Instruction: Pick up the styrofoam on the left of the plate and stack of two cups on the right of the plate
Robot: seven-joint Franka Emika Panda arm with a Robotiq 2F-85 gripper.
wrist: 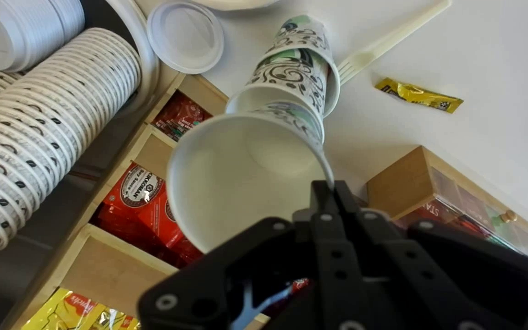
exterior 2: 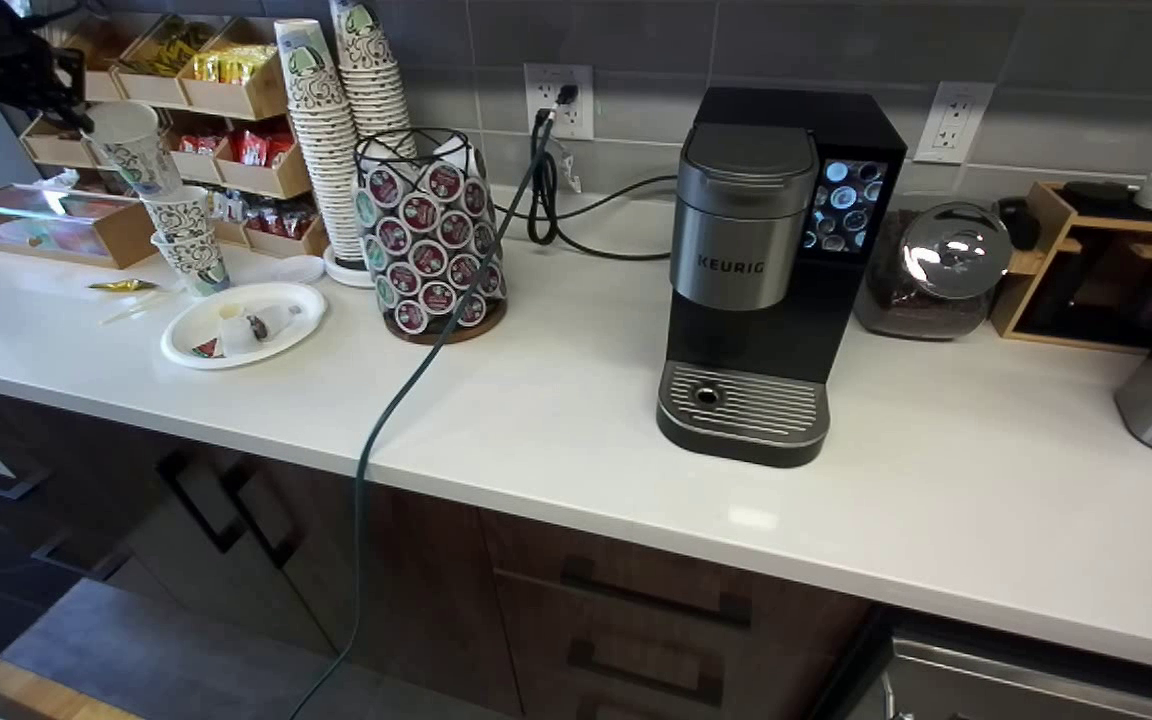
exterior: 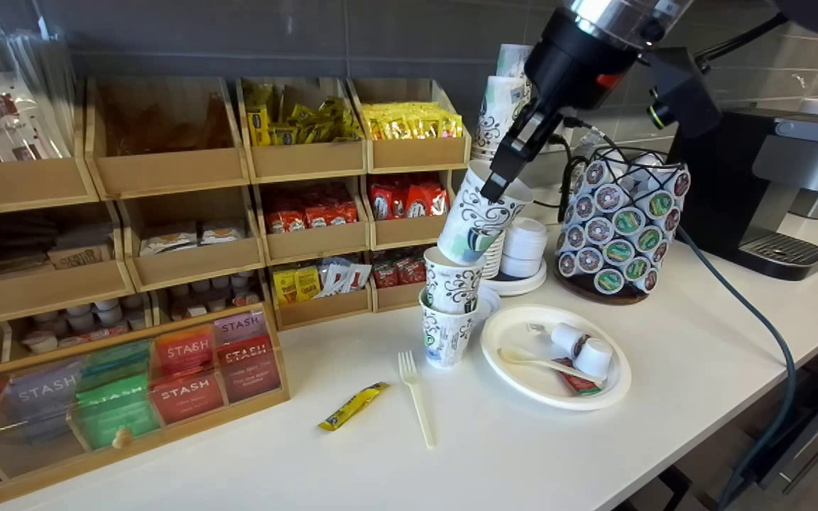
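One gripper (exterior: 495, 187) is pinching one tilted cup (exterior: 476, 223) by its rim over two nested cups (exterior: 450, 311); one plate (exterior: 522, 383) is lying nearer the front edge of the bench (exterior: 352, 468). Cup-to-cup contact is looking unclear.

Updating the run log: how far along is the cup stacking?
Done: pickup; the closed jaws pinch the patterned cup by its rim.
In hand: placing, apparently; it tilts over the two nested cups, its base at their mouth, seating unclear.
Left, likely: straighten, seat and release it, since it leans and the jaws are shut on its rim.
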